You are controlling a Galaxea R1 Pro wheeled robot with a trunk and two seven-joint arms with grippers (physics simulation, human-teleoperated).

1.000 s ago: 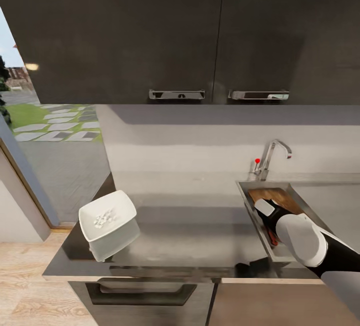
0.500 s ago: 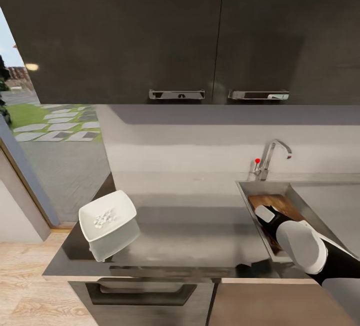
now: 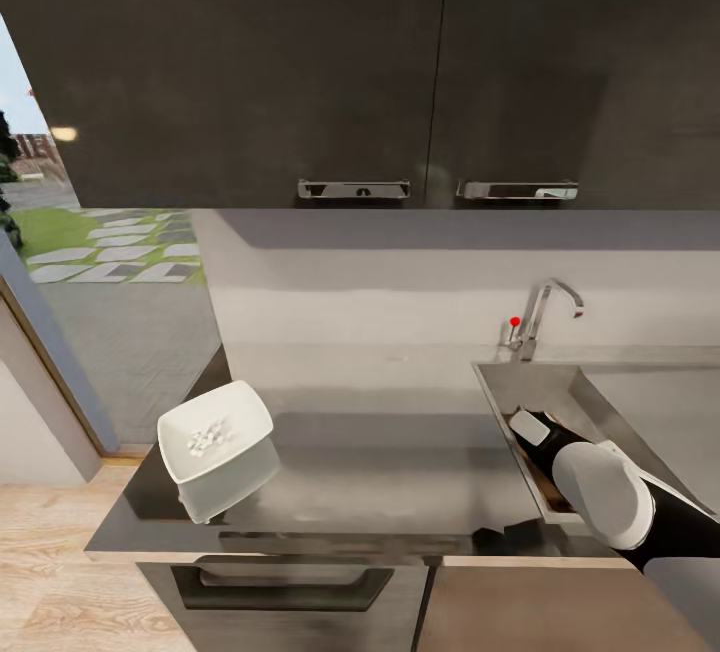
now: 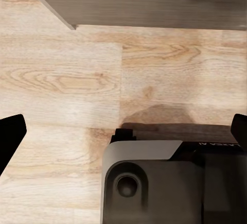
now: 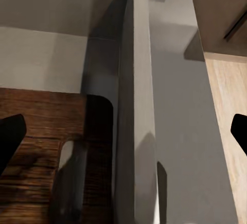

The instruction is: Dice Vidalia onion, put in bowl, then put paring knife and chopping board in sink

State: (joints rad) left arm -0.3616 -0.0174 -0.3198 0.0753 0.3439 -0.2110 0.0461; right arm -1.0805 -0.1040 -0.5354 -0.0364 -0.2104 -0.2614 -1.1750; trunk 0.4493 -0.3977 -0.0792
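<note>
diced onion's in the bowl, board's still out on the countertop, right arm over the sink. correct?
Not quite: the board lies in the sink, not on the countertop; the right wrist view shows it against the steel wall. Onion dice are in the bowl, and the right arm is over the sink.

chopping board (image 3: 548, 473) mostly hidden by right arm (image 3: 600, 492)

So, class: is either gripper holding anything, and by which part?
Nothing is held: both the left gripper and right gripper are open, the right above the chopping board.
</note>
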